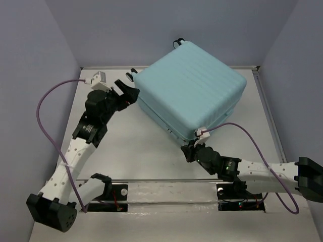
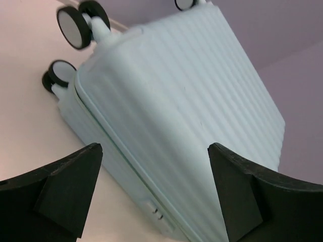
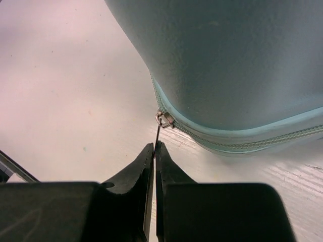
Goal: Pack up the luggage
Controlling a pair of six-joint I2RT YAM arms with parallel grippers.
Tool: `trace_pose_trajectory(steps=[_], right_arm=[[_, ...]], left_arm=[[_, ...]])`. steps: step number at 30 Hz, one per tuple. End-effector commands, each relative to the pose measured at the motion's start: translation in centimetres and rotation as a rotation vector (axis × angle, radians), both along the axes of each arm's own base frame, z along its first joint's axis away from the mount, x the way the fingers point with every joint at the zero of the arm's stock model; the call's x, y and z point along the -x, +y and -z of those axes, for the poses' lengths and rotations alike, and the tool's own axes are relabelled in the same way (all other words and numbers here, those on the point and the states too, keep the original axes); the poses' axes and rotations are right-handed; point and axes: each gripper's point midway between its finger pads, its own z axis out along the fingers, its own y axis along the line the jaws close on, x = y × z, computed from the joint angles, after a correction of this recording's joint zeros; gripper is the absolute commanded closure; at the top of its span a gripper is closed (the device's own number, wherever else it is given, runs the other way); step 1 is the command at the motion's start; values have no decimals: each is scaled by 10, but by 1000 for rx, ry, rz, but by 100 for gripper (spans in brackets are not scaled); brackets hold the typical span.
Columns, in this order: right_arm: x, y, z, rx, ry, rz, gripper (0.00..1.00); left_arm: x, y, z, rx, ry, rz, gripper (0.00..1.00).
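Observation:
The luggage point(image 1: 189, 88), a pale aqua ribbed hard-shell suitcase, lies closed and flat on the white table, wheels point(image 1: 177, 41) toward the back. My left gripper point(image 1: 127, 93) stands open right at its left side, and in the left wrist view the ribbed shell point(image 2: 181, 101) fills the space beyond the spread jaws with nothing between them. At the near corner my right gripper point(image 1: 191, 149) is shut on the thin metal zipper pull point(image 3: 158, 133), which hangs from the slider point(image 3: 165, 120) on the zip seam.
White table point(image 1: 141, 151) with a low rim at the back and right edge point(image 1: 267, 111). Purple cables point(image 1: 48, 116) loop off both arms. Lavender walls close in on three sides.

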Motion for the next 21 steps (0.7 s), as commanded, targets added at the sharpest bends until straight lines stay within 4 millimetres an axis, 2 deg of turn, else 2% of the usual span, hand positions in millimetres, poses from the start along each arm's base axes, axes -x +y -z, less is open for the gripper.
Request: trace_pose_trajectory(steps=[1, 2, 3, 4, 5, 6, 7, 10, 14, 16, 17, 19, 20, 21], right_arm=[[16, 22, -26, -115, 4, -92, 93], [16, 22, -25, -107, 4, -93, 93], [16, 22, -25, -104, 4, -95, 93], [17, 23, -25, -104, 4, -100, 93], [17, 23, -25, -100, 5, -102, 93], [17, 24, -23, -96, 7, -103, 93], [18, 24, -22, -91, 9, -108, 93], [19, 26, -18, -87, 19, -116, 93], [21, 28, -14, -79, 28, -127, 93], [22, 29, -13, -79, 30, -135, 93], [23, 30, -13, -86, 32, -140, 93], [23, 31, -11, -83, 37, -141, 93], [23, 30, -10, -83, 37, -141, 93], [23, 30, -10, -81, 37, -140, 93]], left_arm=[[-51, 2, -11, 41, 41, 100, 1], [-78, 3, -12, 81, 58, 116, 1], [-90, 2, -13, 102, 66, 126, 1], [-102, 3, -9, 121, 89, 130, 1], [-122, 1, 6, 135, 121, 132, 1], [-134, 1, -10, 157, 93, 141, 1], [-148, -1, 8, 164, 134, 139, 1], [-174, 0, 12, 192, 157, 133, 1], [-197, 5, 10, 202, 161, 89, 1], [-205, 5, 12, 210, 164, 85, 1], [-211, 5, 20, 212, 179, 82, 1], [-219, 5, 15, 221, 171, 75, 1], [-223, 4, 22, 224, 183, 70, 1], [-226, 5, 20, 227, 178, 68, 1]])
